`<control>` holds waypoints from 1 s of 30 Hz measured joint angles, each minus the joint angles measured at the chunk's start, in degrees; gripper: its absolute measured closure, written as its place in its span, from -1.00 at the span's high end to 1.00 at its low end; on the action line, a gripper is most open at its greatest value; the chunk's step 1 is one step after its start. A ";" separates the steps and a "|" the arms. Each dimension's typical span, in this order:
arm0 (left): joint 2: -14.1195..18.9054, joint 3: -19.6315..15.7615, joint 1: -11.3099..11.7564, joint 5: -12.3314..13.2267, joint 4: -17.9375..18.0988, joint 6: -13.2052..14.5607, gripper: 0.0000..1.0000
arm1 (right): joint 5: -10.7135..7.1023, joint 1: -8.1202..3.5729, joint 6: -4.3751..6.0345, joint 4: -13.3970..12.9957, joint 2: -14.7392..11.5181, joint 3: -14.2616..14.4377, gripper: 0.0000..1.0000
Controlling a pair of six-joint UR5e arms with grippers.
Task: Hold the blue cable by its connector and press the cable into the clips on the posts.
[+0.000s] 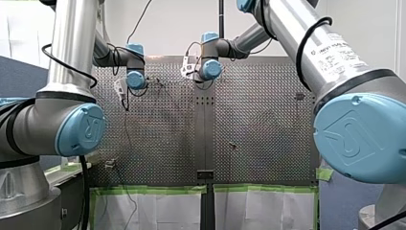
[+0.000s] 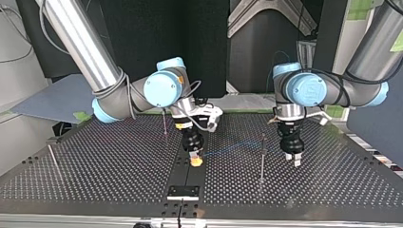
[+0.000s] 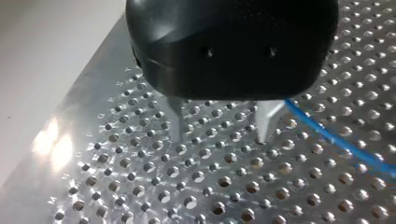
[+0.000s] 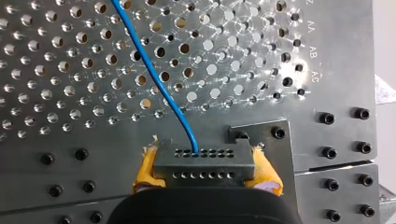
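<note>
Three posts — upright on the perforated table.

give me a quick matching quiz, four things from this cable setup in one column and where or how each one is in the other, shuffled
Things:
1. connector
2. left gripper
3. blue cable
4. post

States:
a. stands upright on the table
b. open, holding nothing
c. clamped in the right gripper
d. runs out of the connector

Pairs: 1-c, 2-b, 3-d, 4-a
</note>
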 joint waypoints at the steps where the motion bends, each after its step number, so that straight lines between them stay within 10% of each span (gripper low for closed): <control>1: 0.02 0.00 -0.04 -0.45 -0.51 0.56 1.00 | 0.02 0.00 0.00 0.04 0.00 0.00 -1.00; 12: 1.20 -0.03 -0.83 -4.96 -5.83 3.20 1.00 | 0.24 -0.04 0.00 0.58 -0.01 0.00 -1.00; 30: 4.13 -4.17 -9.07 -7.70 -14.84 -5.11 1.00 | 0.25 -0.17 0.09 1.84 -0.02 0.00 -1.00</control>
